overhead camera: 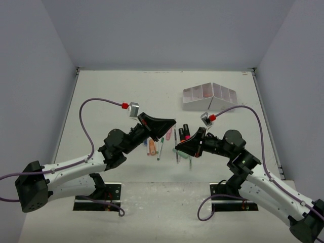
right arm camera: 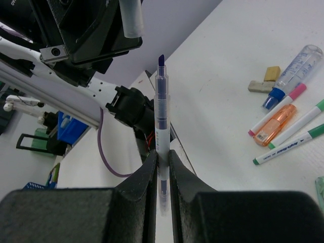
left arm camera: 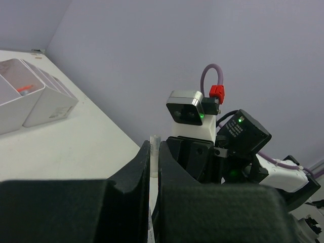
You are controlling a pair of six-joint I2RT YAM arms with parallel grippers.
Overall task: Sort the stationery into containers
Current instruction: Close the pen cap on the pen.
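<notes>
right tool [right arm camera: 161, 154]: clamped on a clear pen [right arm camera: 161, 109] with its cap off; the pen stands upright between the fingers, blue tip up, lifted off the counter [overhead camera: 116, 96]
left tool [left arm camera: 154, 148]: pinched tight on a thin clear cap [right arm camera: 130, 17], which I see poking past the fingertips; raised, near the right tool, not touching it
loose pile: lying on the counter under and just past both tools
pile, right wrist view: orange highlighter [right arm camera: 276, 125] beside a pink-capped pen [right arm camera: 276, 114]; two green-capped pens [right arm camera: 293, 144] next to them
pile, farther out: blue-capped clear tube [right arm camera: 296, 68], with tan and grey blocks [right arm camera: 266, 81] just beside its cap
organizer [overhead camera: 210, 104]: white, slanted, at the far right of the counter, well apart from the pile
organizer contents: a small red-orange item [left arm camera: 23, 89] in one box; I cannot tell which
</notes>
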